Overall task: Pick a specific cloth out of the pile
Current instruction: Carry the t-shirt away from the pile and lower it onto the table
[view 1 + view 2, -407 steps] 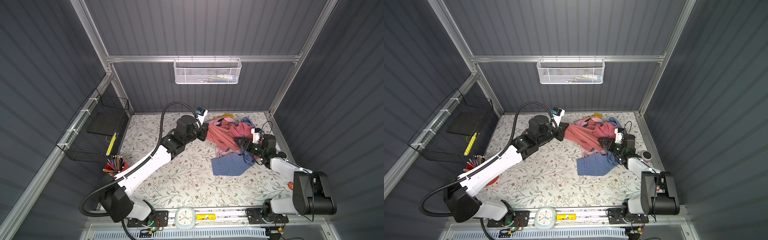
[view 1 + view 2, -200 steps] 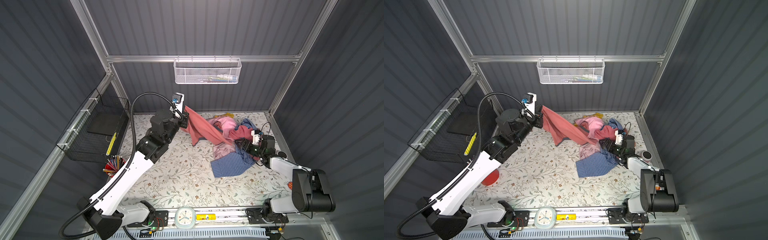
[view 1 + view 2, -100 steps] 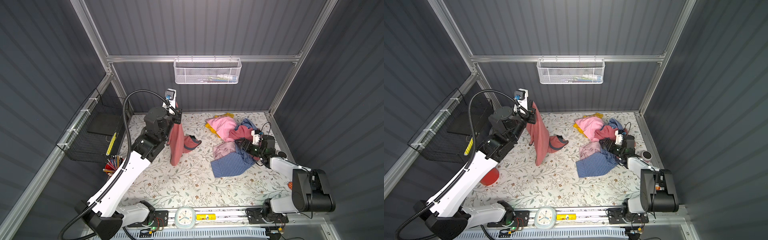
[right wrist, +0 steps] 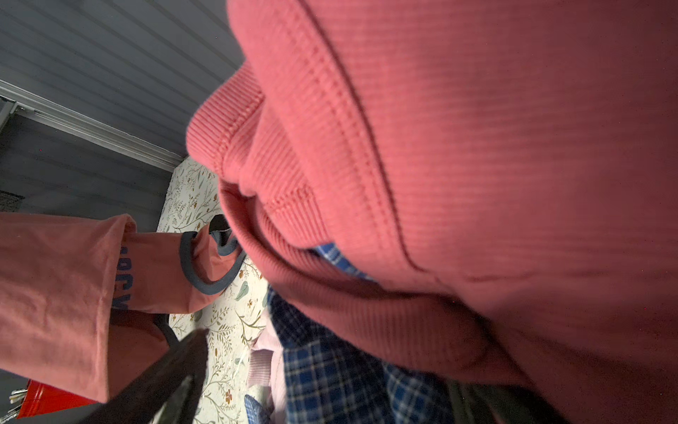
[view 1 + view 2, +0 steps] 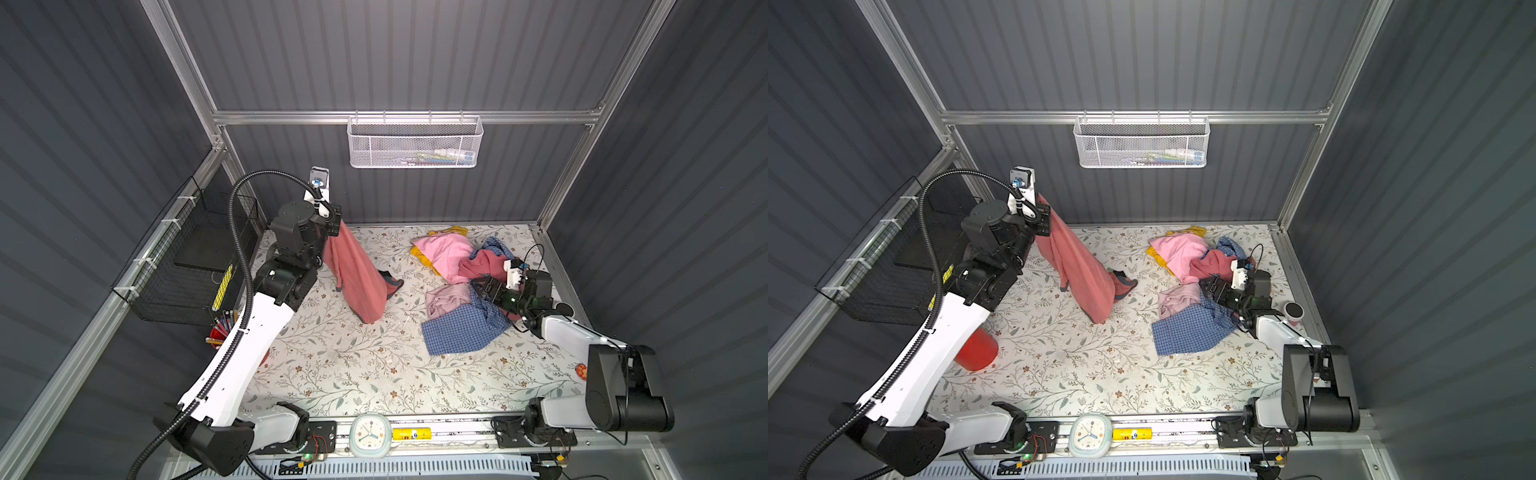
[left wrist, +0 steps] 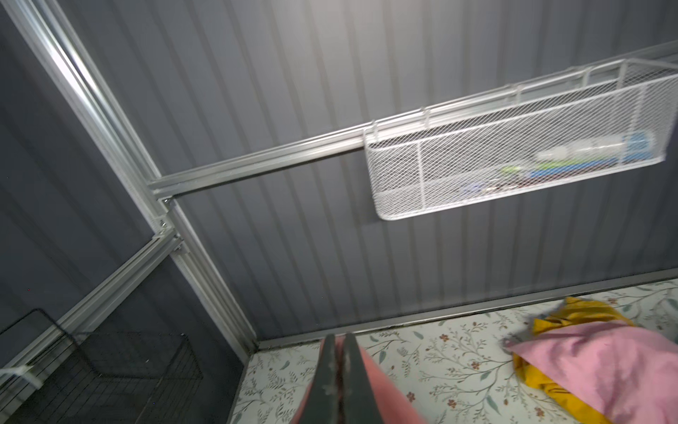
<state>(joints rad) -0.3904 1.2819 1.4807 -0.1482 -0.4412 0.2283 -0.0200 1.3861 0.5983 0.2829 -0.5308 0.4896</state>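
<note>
The cloth (image 5: 357,278) (image 5: 1079,270), salmon-coral with dark grey-blue trim, hangs from my left gripper (image 5: 334,220) (image 5: 1045,216), which is shut on its top edge high at the back left. In the left wrist view the closed gripper (image 6: 339,336) pinches the cloth (image 6: 389,396). Its lower end touches the table, apart from the pile (image 5: 457,266) (image 5: 1187,257) at the back right. My right gripper (image 5: 484,286) (image 5: 1212,289) (image 4: 335,385) stands open, low on the pile, over a blue checked shirt (image 4: 330,367) and under a rose-red shirt (image 4: 477,147).
A black wire basket (image 5: 187,266) hangs on the left wall. A white mesh basket (image 5: 415,141) hangs on the back wall. A red cup (image 5: 976,349) of pencils stands at the left table edge, and a clock (image 5: 370,434) lies at the front rail.
My left gripper has drawn the cloth out of the pile, up and to the left, and it now hangs free of the pile. The right arm has stayed put.
</note>
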